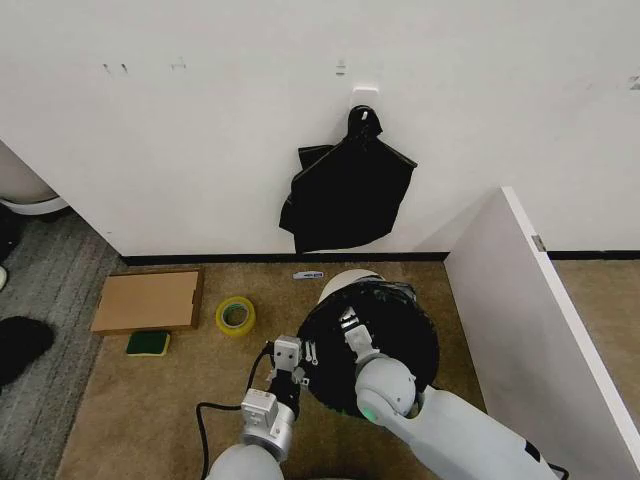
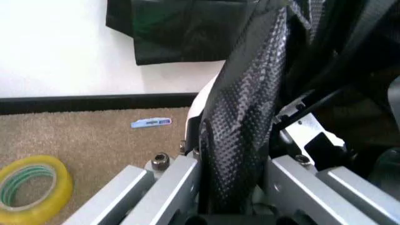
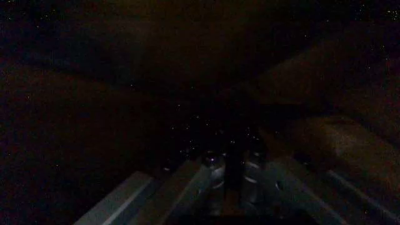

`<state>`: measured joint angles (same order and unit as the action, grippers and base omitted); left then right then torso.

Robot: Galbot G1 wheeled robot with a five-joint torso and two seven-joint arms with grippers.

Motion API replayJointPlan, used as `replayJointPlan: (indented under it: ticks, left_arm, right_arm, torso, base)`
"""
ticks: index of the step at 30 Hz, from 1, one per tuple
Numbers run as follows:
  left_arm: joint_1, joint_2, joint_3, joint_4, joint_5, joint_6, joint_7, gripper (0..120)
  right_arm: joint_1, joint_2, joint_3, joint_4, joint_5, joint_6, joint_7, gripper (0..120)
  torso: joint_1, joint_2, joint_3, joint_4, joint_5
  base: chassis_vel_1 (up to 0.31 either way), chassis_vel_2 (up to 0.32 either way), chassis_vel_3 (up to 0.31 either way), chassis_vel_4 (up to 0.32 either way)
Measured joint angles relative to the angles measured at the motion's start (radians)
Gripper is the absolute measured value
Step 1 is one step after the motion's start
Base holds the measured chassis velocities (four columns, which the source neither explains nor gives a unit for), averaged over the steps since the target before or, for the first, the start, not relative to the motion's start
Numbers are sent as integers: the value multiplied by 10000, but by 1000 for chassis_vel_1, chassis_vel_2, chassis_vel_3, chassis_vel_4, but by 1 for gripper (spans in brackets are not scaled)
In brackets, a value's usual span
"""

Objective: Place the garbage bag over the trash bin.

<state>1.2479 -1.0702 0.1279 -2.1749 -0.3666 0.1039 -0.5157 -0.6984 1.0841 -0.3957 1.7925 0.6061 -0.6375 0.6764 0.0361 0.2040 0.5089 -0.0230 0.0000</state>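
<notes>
The trash bin (image 1: 340, 285) is a cream-white bucket on the carpet, below the wall. The glossy black garbage bag (image 1: 395, 345) lies over its mouth and hides most of the rim; a bare strip of rim shows on the far left side. My left gripper (image 1: 304, 353) is at the bin's near-left edge, shut on the bag's film. In the left wrist view the wrinkled garbage bag (image 2: 244, 126) runs up between the left gripper (image 2: 234, 187) jaws, with the white trash bin (image 2: 201, 105) behind. My right gripper (image 1: 349, 322) reaches down into the bag-lined opening. The right wrist view is dark.
A black bundle (image 1: 345, 190) hangs from a wall hook above the bin. A yellow tape roll (image 1: 235, 316), brown cardboard (image 1: 148, 300) and a green sponge (image 1: 148, 343) lie to the left. A white partition (image 1: 530, 310) stands close on the right. A small blue label (image 2: 151, 123) lies by the skirting.
</notes>
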Motion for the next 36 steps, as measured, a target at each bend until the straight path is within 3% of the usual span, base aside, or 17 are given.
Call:
replayJointPlan:
  ticks: [36]
  left_arm:
    - [258, 214, -170, -226, -108, -255, 253, 0]
  right_arm:
    - [294, 16, -127, -460, 198, 63, -54, 0]
  torso:
    - [0, 0, 0, 1, 0]
  base:
    - [0, 0, 0, 0]
